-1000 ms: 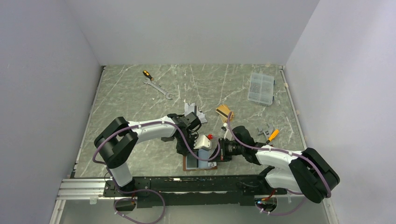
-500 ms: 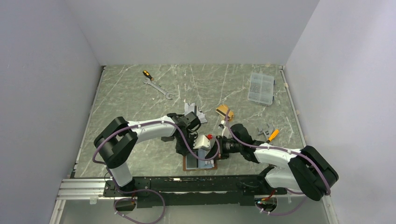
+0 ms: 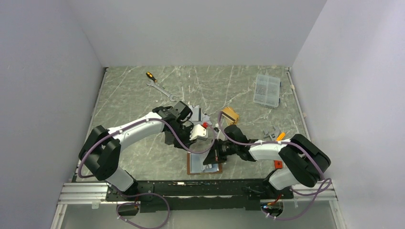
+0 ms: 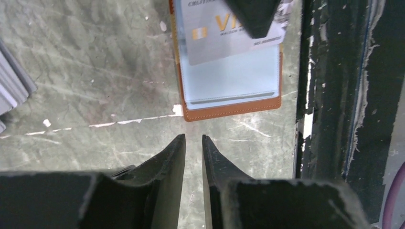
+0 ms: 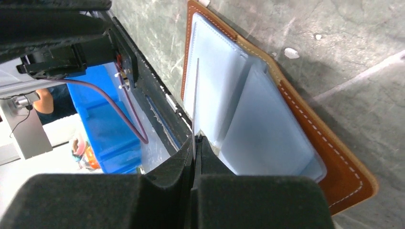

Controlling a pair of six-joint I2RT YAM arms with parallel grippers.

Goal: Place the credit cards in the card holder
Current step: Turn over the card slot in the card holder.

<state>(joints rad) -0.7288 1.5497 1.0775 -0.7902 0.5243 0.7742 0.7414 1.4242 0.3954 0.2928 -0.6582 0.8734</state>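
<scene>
Pinching silver card (image 4: 210, 45) over card holder (image 4: 229, 81): right pincer (image 5: 195, 139) | left pincer (image 4: 193, 143) ajar, empty

The silver-grey credit card (image 4: 210, 47) bears gold letters "VI", the rest hidden; smaller print is unreadable.

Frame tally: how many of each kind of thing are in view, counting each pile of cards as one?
Screwdrivers: 2
Wrenches: 1
Grey tool, kind unclear: 1
Clear boxes: 1
Wallets: 1
Card piles: 2
Loose card: 1, pinched in the right hand
Red-orange object, kind unclear: 1
Total: 10
</scene>
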